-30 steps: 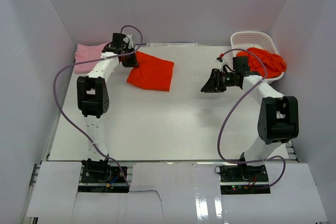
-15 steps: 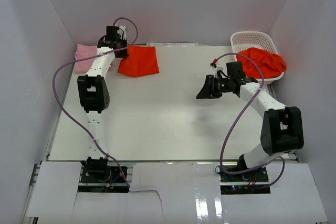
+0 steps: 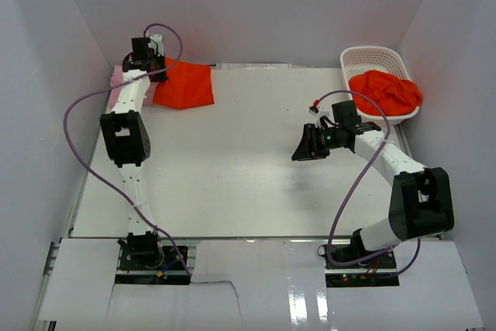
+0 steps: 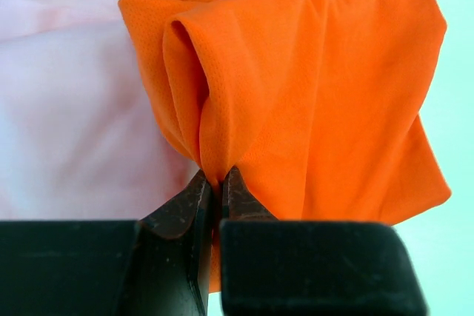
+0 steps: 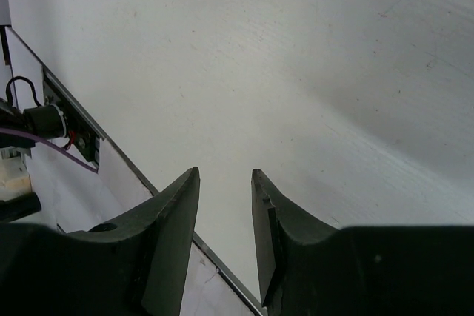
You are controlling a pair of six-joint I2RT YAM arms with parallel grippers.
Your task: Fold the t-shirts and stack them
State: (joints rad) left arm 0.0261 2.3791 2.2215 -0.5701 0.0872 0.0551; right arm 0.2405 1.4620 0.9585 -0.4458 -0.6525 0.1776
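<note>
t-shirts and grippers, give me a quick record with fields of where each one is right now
left gripper: shut on an edge of the folded orange t-shirt, far left of the table
pink t-shirt: far left corner, beside the folded one
right gripper: open, empty, over bare table on the right
basket: far right corner, holds a crumpled orange t-shirt

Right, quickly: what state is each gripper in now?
Left gripper: closed on a fold of the orange t-shirt.
Right gripper: jaws open, holding nothing.
</note>
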